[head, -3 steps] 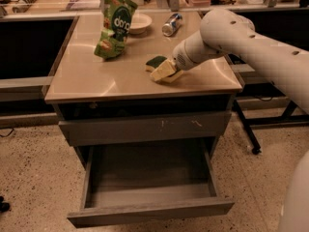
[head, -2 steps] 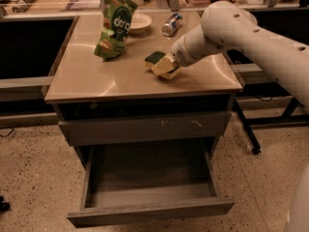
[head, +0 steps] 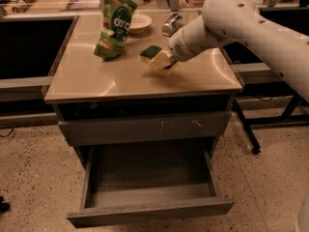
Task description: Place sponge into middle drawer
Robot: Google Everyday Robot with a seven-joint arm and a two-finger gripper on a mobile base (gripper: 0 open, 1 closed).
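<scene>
Tan counter (head: pixel 91 79) over a grey cabinet, lab clutter behind. On top: bag (head: pixel 115 27), bowl (head: pixel 138 22), can (head: pixel 171 24). Sponge (head: pixel 152 53) sits mid-counter, right of the bag, tilted, green face up-left, foam side down. Gripper comes in from the right and looks pinched across the sponge's middle; the sponge seems just off the surface, though contact underneath is hard to judge. Middle drawer (head: pixel 149 212) is pulled out below and nearer the camera, under the closed scratched drawer front (head: pixel 145 128).

Handling: sponge is likely light, soft, squashy and not fragile. A grip across the wavy sides near the middle should hold it; an end pinch may let it droop or twist. Drop into the drawer looks forgiving.
</scene>
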